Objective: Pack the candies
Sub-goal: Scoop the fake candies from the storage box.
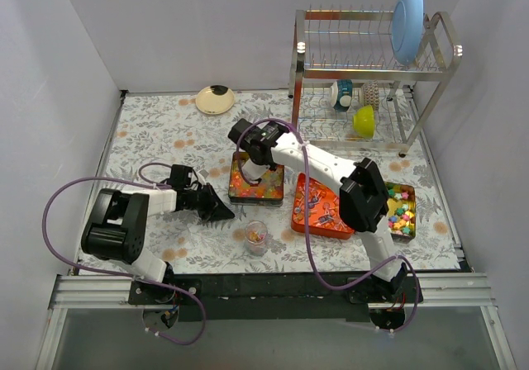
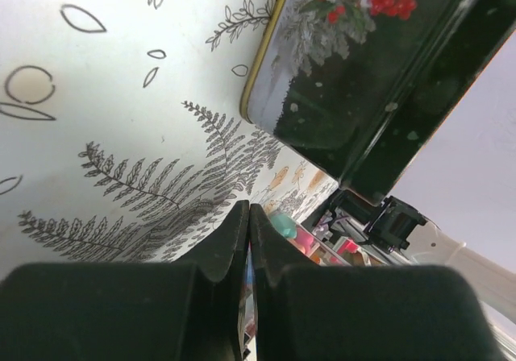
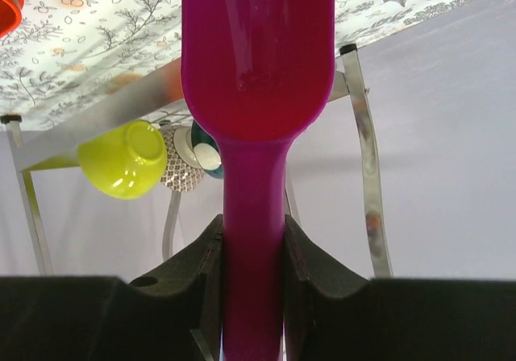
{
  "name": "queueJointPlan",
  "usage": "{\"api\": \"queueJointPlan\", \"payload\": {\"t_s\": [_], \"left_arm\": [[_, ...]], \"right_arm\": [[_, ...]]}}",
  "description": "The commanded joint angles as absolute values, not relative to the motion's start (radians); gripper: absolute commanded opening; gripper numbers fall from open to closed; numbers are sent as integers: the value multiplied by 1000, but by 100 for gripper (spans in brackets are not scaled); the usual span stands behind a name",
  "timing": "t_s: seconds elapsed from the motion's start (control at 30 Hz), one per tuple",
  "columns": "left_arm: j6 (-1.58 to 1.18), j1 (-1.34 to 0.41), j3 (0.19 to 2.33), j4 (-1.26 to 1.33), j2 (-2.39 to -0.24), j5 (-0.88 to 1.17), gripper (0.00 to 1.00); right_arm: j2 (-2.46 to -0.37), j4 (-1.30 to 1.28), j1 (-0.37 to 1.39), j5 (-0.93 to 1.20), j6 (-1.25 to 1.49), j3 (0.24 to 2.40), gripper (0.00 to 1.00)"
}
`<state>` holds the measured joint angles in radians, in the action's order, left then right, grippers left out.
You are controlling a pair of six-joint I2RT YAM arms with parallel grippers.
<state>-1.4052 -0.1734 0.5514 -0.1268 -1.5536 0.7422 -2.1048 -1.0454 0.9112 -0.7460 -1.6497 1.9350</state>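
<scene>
Glossy orange-red-green beads fill a square tin [image 1: 278, 195] at mid-table. Blue, pink and white wrapped candies lie in an orange tray [image 1: 299, 223] to its right. Pastel chunky candies fill a tin [image 1: 412, 231] at far right. A small clear cup [image 1: 257, 237] holds a few candies in front of the bead tin. My right gripper [image 1: 248, 168] hangs over the bead tin, shut on the purple scoop's handle [image 3: 253, 240]; its bowl [image 3: 258, 47] points away. My left gripper [image 1: 219, 208] lies shut and empty on the cloth left of the cup, with the bead tin's side [image 2: 347, 87] close ahead of its fingers [image 2: 234, 232].
A metal dish rack [image 1: 372, 73] at back right holds a blue plate [image 1: 407, 21], a yellow bowl [image 1: 364, 120] and cups. A beige plate [image 1: 215, 99] lies at the back. White walls enclose the table. The yellow bowl [image 3: 129, 158] shows behind the scoop.
</scene>
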Motion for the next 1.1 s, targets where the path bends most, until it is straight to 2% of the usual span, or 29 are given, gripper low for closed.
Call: {"api": "queueJointPlan", "payload": {"t_s": [0.0, 0.17, 0.33, 0.5, 0.63, 0.73, 0.93, 1.07], "left_arm": [[-1419, -179, 578, -101, -1563, 782, 0], [-1436, -179, 601, -72, -1601, 802, 0], [-1411, -179, 649, -75, -1666, 804, 0], [-1405, -181, 675, -54, -1709, 815, 0], [-1375, -183, 696, -48, -1741, 839, 0], [-1368, -181, 703, -28, -1759, 850, 0], [-1344, -183, 721, -6, -1792, 884, 0], [-1328, -186, 713, 38, -1799, 903, 0]], "right_arm": [[-2120, -1058, 934, -861, -1652, 1944, 1], [-2117, -1136, 956, -792, -1565, 1914, 1], [-2174, -1308, 963, -695, -1352, 1997, 1], [-2183, -1305, 962, -543, -1270, 2022, 1], [-2165, -1275, 960, -467, -1224, 1956, 1], [-2146, -1243, 959, -454, -1218, 1904, 1], [-2206, -1255, 959, -368, -1190, 2006, 1], [-2166, -1120, 948, -383, -1262, 1902, 1]]}}
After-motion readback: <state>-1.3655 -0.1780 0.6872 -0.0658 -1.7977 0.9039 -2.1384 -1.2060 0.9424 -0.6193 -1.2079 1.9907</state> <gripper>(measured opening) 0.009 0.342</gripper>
